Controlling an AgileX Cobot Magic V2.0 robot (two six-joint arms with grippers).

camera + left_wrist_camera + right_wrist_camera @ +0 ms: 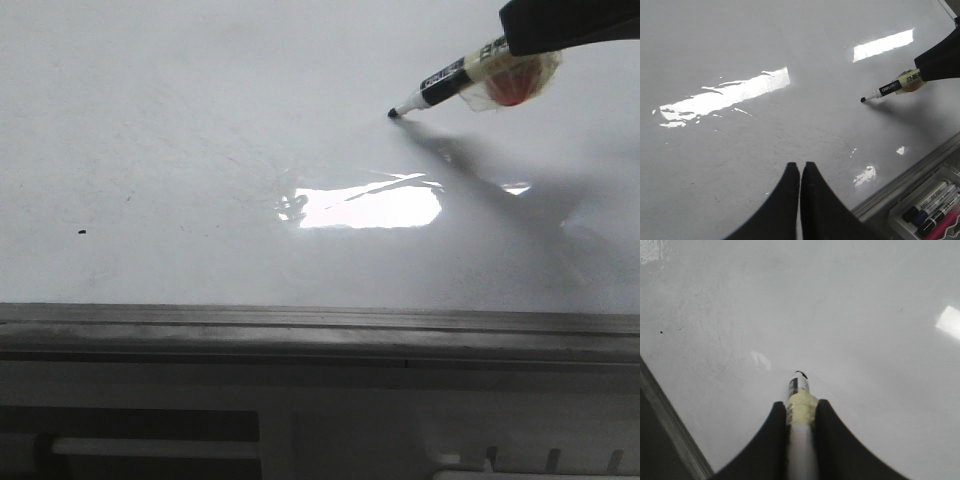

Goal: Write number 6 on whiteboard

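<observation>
The whiteboard (200,150) is glossy white and fills all views. My right gripper (560,25) is shut on a black-and-white marker (450,80) wrapped in yellowish tape. The marker slants down to the left and its black tip (393,114) touches the board. In the right wrist view the gripper (801,407) clamps the taped barrel (801,407), and a short black curved mark (801,373) lies at the tip. No full number 6 shows on the board. My left gripper (800,167) is shut and empty, above the board near its front rail.
A grey metal rail (320,325) runs along the board's near edge. A tiny black speck (81,232) sits at the left. A bright light reflection (370,205) lies mid-board. A tray (900,222) with several spare markers (932,200) stands beyond the rail.
</observation>
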